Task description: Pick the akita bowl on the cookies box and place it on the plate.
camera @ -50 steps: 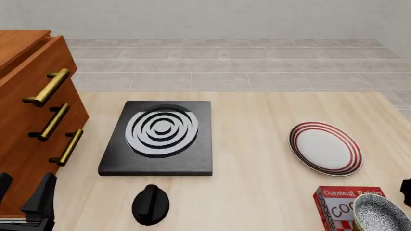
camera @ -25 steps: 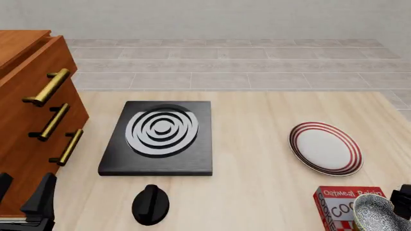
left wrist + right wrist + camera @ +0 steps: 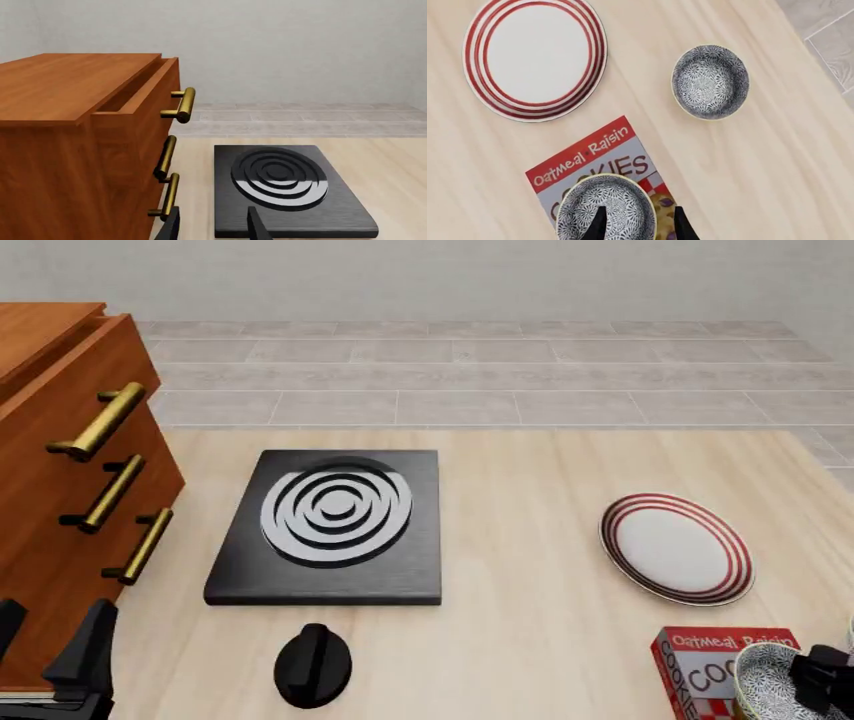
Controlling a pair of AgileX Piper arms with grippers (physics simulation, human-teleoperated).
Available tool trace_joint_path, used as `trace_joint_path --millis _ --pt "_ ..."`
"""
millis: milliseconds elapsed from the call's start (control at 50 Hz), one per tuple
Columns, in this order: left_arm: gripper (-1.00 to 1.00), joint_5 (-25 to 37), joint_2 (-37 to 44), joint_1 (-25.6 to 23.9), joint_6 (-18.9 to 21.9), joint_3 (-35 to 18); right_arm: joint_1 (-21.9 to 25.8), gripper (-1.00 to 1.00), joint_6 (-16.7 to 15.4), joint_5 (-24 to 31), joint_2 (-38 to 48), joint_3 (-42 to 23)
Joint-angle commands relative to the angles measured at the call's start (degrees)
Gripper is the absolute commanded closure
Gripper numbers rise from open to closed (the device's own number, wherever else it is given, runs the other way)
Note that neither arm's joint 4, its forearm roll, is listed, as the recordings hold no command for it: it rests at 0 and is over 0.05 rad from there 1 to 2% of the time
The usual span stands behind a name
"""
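The akita bowl [image 3: 602, 206] sits on the red cookies box [image 3: 592, 152], speckled dark on white; in the front view the bowl [image 3: 761, 682] and box [image 3: 701, 665] are at the near right corner. My right gripper [image 3: 639, 227] is open and still above the bowl, its fingers not yet down around the rim. It shows as a dark shape [image 3: 817, 682] against the bowl's right side. The red-ringed plate [image 3: 677, 547] [image 3: 534, 57] lies bare beyond the box. At the near left my left gripper [image 3: 51, 638] [image 3: 213, 227] hangs open and holds nothing.
A second speckled bowl [image 3: 710, 82] rests on the table to the right of the plate. The black stove slab [image 3: 334, 515] with grey rings and its knob [image 3: 312, 665] lie mid-left. A wooden drawer cabinet [image 3: 67, 490] fills the left edge.
My right gripper has come in from the right edge and moved left over the bowl's right rim, now covering part of it. The left arm has not moved.
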Motion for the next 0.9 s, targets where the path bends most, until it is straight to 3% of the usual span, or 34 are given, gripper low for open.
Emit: trace_joint_path --millis 20,100,480,740,760,800,840,900 --pt "-1.0 0.0 0.0 0.0 0.0 0.0 0.39 -1.0 1.75 -2.74 1.76 2.64" --pt "-1.0 0.0 0.0 0.0 0.0 0.0 -0.69 -1.0 -0.07 -4.08 2.57 3.15" --pt "-1.0 0.0 0.0 0.0 0.0 0.0 1.11 -1.0 2.61 -7.38 4.03 6.93" --pt "-1.0 0.0 0.0 0.0 0.0 0.0 1.4 -1.0 2.45 -7.44 3.87 7.37" --pt "-1.0 0.0 0.0 0.0 0.0 0.0 0.91 1.0 2.51 -7.49 4.15 7.1" --pt "-1.0 0.0 0.0 0.0 0.0 0.0 -2.1 1.0 -0.84 -7.82 5.02 5.42" --pt "-1.0 0.0 0.0 0.0 0.0 0.0 1.05 1.0 1.58 -5.08 2.23 5.48" --pt "-1.0 0.0 0.0 0.0 0.0 0.0 0.0 1.0 0.82 -5.37 2.83 4.92"
